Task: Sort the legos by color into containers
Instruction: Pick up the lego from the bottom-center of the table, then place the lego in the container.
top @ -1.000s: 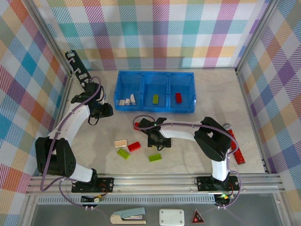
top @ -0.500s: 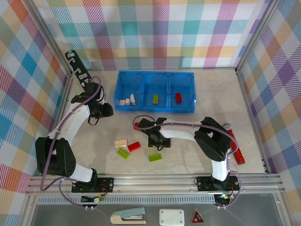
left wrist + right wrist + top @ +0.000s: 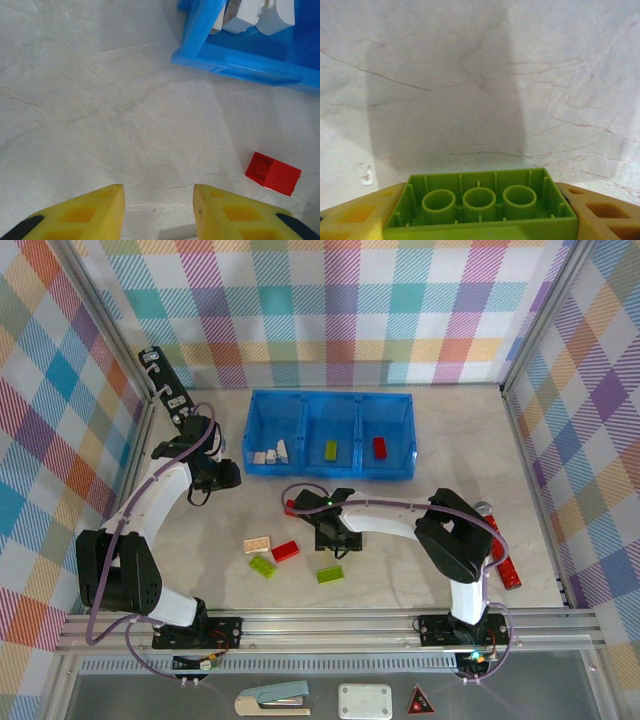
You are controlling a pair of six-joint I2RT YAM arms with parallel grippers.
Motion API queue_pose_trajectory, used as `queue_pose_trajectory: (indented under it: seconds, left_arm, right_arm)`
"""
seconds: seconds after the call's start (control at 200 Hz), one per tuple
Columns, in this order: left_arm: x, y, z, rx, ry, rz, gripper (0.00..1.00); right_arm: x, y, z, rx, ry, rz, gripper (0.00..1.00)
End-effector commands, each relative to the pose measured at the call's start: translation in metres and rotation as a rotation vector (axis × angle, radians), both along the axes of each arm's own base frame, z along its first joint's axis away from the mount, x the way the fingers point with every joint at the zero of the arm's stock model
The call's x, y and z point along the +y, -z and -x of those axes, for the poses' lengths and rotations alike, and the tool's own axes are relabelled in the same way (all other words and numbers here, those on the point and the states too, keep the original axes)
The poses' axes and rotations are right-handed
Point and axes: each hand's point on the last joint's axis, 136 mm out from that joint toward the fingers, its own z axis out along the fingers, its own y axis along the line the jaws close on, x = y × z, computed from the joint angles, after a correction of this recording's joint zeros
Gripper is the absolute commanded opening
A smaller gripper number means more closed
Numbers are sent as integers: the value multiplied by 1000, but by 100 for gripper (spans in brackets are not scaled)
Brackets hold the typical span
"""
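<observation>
While the right fingers clamp a green brick, hollow underside showing, long axis spanning between them, the left fingers gape empty.

Marble-look tabletop matt, veined; blue tray glossy plastic; green lego smooth plastic.

Bare worktop lies between and beyond the spread fingers of my left gripper. The blue tray walls off the far right, and a red brick sits near right. My right gripper, clamped on a green brick, faces bare worktop. From above, my right arm bars the strip between the tray and four loose bricks nearer me. Right of the tray the worktop is free as far as the red strip.
</observation>
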Motion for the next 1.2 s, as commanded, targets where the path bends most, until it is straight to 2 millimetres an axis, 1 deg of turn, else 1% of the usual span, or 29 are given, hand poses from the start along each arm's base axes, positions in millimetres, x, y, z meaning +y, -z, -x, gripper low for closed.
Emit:
queue_pose_trajectory:
  seconds: [0.0,0.235,0.39,0.575,0.815,1.075,1.195]
  left_arm:
    - [4,8,3,19,0,-5,41]
    - [4,8,3,19,1,-7,41]
    - [4,6,3,15,2,-6,41]
    - [4,5,3,9,1,-6,41]
    - [4,4,3,5,1,-5,41]
    - [5,4,3,3,-1,-10,41]
    - [5,4,4,6,0,-11,41]
  right_arm:
    - [11,-26,-9,-46,-41,-29,60]
    - [29,-52,-28,-80,-97,-60,59]
    - [41,-70,-47,-106,-128,-80,59]
    - [49,-87,-73,-132,-143,-87,59]
    - [43,-101,-112,-161,-120,-93,59]
    - [28,-105,-158,-193,-79,-97,59]
    - [26,-106,-179,-209,-73,-97,59]
